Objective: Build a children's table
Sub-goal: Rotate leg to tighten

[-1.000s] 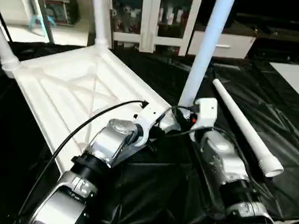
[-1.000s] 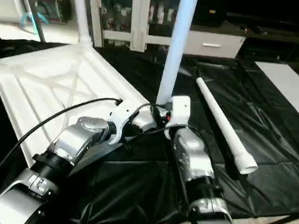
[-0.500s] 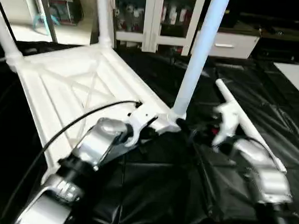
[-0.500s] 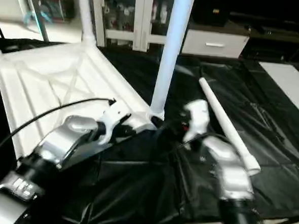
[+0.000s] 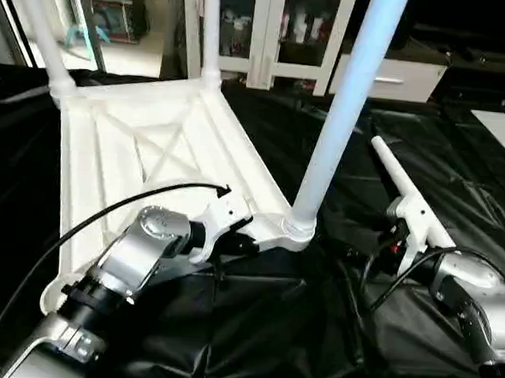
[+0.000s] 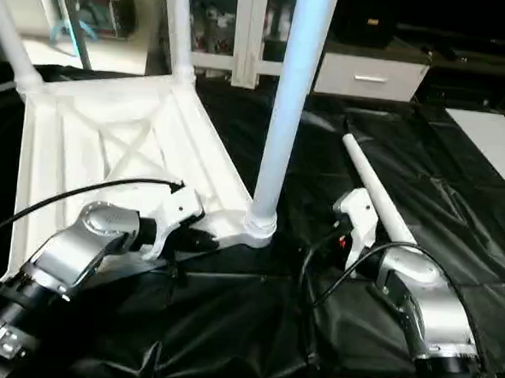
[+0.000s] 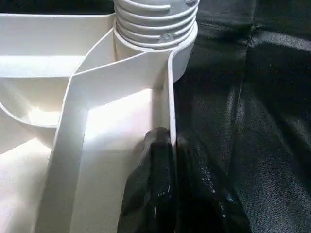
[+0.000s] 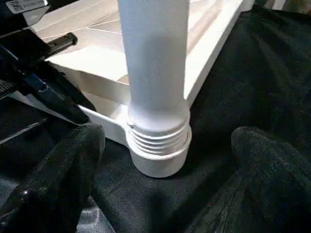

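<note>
The children's table lies upside down on a black sheet, its white ribbed top (image 5: 143, 157) facing up. Three white legs stand in corner sockets: one at the far left (image 5: 39, 30), one at the back (image 5: 212, 32), and a near one (image 5: 344, 100) in the socket (image 5: 297, 230) on the right. A loose leg (image 5: 406, 194) lies on the sheet to the right. My left gripper (image 7: 172, 145) is shut on the top's near rim, just beside that socket. My right gripper (image 8: 167, 136) stands open, its fingers (image 8: 63, 165) wide to the right of the near leg's base without touching it.
The black sheet (image 5: 270, 327) covers a raised work table. A white glass-door cabinet (image 5: 279, 28) and a low drawer unit (image 5: 388, 77) stand behind. A black cable (image 5: 131, 203) arcs over my left forearm.
My right gripper has opened, let go of the near leg and drawn back to the right. The leg stays upright in its socket. The left gripper has kept its pinch; the camera shifted.
</note>
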### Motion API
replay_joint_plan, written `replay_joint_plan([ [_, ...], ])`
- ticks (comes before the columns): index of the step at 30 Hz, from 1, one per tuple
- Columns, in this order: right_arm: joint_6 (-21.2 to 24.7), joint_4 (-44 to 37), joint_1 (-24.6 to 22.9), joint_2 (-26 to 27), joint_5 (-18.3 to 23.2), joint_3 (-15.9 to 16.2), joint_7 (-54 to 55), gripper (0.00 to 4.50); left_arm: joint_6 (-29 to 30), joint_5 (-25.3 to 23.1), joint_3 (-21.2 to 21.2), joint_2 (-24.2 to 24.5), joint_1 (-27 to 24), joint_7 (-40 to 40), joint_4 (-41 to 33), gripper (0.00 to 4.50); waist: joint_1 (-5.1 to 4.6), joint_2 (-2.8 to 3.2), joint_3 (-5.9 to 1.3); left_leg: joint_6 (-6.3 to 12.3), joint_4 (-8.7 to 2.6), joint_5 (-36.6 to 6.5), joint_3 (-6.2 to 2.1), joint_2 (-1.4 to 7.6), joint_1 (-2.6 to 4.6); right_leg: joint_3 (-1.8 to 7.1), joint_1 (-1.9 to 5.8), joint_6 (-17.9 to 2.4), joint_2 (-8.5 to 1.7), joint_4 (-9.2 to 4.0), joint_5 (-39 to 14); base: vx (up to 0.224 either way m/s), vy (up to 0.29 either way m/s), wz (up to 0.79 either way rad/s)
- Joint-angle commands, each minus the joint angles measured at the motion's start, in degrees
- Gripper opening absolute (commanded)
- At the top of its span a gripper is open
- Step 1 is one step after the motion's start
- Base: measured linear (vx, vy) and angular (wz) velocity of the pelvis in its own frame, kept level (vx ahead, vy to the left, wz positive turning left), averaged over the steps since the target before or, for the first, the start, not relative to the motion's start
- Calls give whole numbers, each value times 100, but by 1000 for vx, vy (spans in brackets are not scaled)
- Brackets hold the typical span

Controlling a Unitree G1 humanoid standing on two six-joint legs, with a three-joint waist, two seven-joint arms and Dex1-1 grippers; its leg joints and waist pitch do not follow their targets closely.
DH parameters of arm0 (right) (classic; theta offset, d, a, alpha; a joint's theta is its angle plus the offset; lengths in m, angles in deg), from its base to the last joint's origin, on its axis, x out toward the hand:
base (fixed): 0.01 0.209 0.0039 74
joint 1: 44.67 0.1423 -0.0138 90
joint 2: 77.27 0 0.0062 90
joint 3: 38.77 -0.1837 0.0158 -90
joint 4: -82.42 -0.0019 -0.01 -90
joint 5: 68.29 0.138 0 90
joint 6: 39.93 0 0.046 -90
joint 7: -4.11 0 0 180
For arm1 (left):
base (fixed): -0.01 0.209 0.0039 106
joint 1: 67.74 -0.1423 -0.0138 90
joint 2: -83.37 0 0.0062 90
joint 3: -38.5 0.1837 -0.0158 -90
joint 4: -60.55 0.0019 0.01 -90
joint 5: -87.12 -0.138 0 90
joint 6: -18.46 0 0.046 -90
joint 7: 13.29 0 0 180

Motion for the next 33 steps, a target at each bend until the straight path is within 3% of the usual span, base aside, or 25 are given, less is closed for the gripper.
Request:
replay_joint_plan([
  [1, -13, -33, 74, -40, -6, 15, -21, 450, -112, 362, -15, -130, -91, 217, -139, 61, -3, -87, -325, 240, -449, -1322, -60, 242, 7, 288, 239, -834, -356, -468, -2221, 0, 0, 0],
  [2, -19, -28, 106, -17, 6, 50, -54, 450, -146, 317, 23, -69, -91, 294, -208, 61, 17, -66, -337, 239, -446, -1244, -59, 243, 10, 291, 244, -884, -359, -450, -2100, 0, 0, 0],
  [8, -86, 43, 156, 33, -49, 97, -96, 450, -30, 361, 12, -17, -111, 396, -301, 104, 52, -75, -344, 261, -436, -1057, -42, 254, 19, 299, 265, -1082, -354, -385, -1588, 0, 0, 0],
  [11, -98, 60, 155, 36, -50, 96, -126, 450, -172, 241, 43, 31, -133, 307, -308, 104, 56, -104, -333, 265, -439, -1083, -44, 253, 8, 297, 271, -1045, -357, -395, -1702, 0, 0, 0],
  [14, -119, 119, 182, 34, -67, 109, -150, 450, -193, 184, 90, 131, -175, 314, -357, 104, 55, -92, -331, 215, -447, -1146, -53, 255, 11, 298, 270, -971, -364, -409, -1851, 0, 0, 0],
  [24, -146, 234, 305, 59, -77, 99, -146, 450, -202, 40, 154, 266, -172, 218, -329, 104, 45, -97, -338, 186, -436, -1110, -47, 248, 18, 300, 272, -1002, -351, -390, -1735, 0, 0, 0],
  [28, -123, 225, 351, 97, -56, 94, -140, 450, -166, 88, 133, 236, -199, 220, -336, 87, 40, -84, -343, 189, -433, -1081, -48, 249, 17, 299, 276, -1034, -345, -378, -1643, 0, 0, 0],
  [30, -119, 227, 361, 101, -52, 96, -140, 450, -159, 107, 122, 218, -203, 216, -337, 51, 43, -84, -349, 195, -428, -1058, -44, 248, 21, 302, 276, -1070, -346, -370, -1568, 0, 0, 0],
  [33, -128, 244, 374, 108, -52, 102, -146, 450, -147, 110, 145, 227, -212, 236, -351, 47, 45, -85, -352, 202, -425, -1051, -44, 245, 24, 297, 282, -1056, -347, -373, -1601, 0, 0, 0],
])
